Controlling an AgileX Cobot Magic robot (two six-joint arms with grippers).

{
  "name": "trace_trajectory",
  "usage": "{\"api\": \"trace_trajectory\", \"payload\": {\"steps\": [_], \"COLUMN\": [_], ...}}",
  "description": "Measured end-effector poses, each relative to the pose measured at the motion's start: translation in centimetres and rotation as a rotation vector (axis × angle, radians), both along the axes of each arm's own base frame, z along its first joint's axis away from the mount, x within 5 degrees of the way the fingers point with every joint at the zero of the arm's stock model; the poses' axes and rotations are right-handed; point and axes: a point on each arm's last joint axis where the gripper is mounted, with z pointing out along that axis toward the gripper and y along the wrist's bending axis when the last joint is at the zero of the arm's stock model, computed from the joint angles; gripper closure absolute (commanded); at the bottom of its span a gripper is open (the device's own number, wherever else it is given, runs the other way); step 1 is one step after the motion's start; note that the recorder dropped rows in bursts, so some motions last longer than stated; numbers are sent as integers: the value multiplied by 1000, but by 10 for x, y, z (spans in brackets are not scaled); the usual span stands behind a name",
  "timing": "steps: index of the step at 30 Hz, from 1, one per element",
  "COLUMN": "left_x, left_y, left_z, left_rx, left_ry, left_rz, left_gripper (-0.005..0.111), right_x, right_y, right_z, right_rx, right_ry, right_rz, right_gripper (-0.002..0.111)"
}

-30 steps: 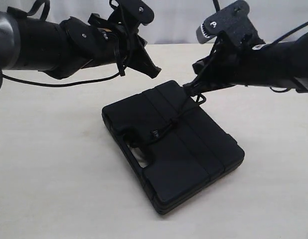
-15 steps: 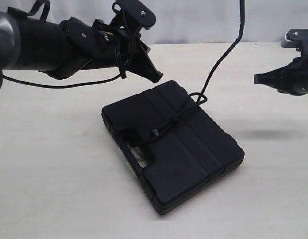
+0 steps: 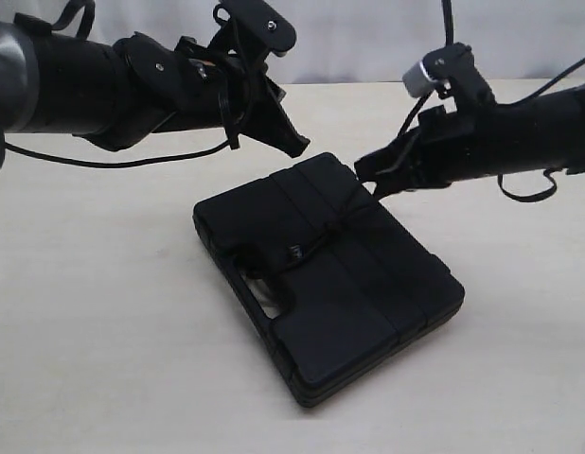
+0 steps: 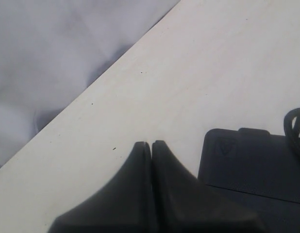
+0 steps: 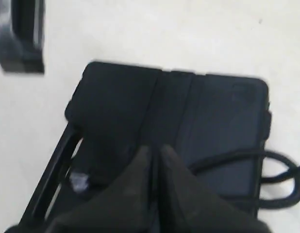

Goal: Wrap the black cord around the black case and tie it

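Observation:
The black case (image 3: 330, 284) lies flat on the pale table, handle slot toward the front left. The black cord (image 3: 335, 225) crosses its lid from a small knot near the handle to a loop (image 3: 378, 187) hanging off the far corner. My left gripper (image 3: 297, 144) hovers shut just above and behind the case's far edge; its wrist view shows the jaws (image 4: 151, 143) pressed together beside the case (image 4: 252, 165). My right gripper (image 3: 363, 170) is at the far corner by the loop. Its jaws (image 5: 155, 148) are together over the case (image 5: 189, 107), and the cord (image 5: 237, 158) runs up to one finger.
A thin black cable (image 3: 427, 76) rises from beside the right gripper to the top edge. Bare table (image 3: 103, 331) surrounds the case. A grey cloth backdrop (image 4: 53, 48) lies beyond the table's far edge. A dark block (image 5: 19, 34) shows past the case.
The right arm swung far out to the right, away from the case, then came back to the case's far corner. The left arm, case and cord on the lid have hardly moved, but the cord's free length has shifted.

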Motion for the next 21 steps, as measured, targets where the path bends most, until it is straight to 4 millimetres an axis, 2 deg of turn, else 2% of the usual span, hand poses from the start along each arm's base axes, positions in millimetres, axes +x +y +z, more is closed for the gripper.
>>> {"api": "trace_trajectory", "payload": {"steps": [4,7,9,14,18,21], "left_x": [0,-1,-1,-3,-3,-3], "left_y": [0,-1,-1,-2,-2,-2], "left_z": [0,-1,-1,-2,-2,-2], "left_rx": [0,0,0,-1,-1,-1], "left_ry": [6,11,16,32,38,38], "left_rz": [-5,-10,-14,-28,-33,-33], "left_gripper": [107,107,107,107,107,107], "right_x": [18,34,46,61,61,59], "right_y": [-8,-30,-50,-94,-114,-120], "right_z": [4,5,0,-42,-82,-100], "right_rx": [-59,-204,-259,-276,-314,-317], "right_ry": [-134,-199,-183,-31,88,140], "right_rz": [-221,-400,-526,-715,-767,-775], "right_gripper": [104,104,104,104,104,104]}}
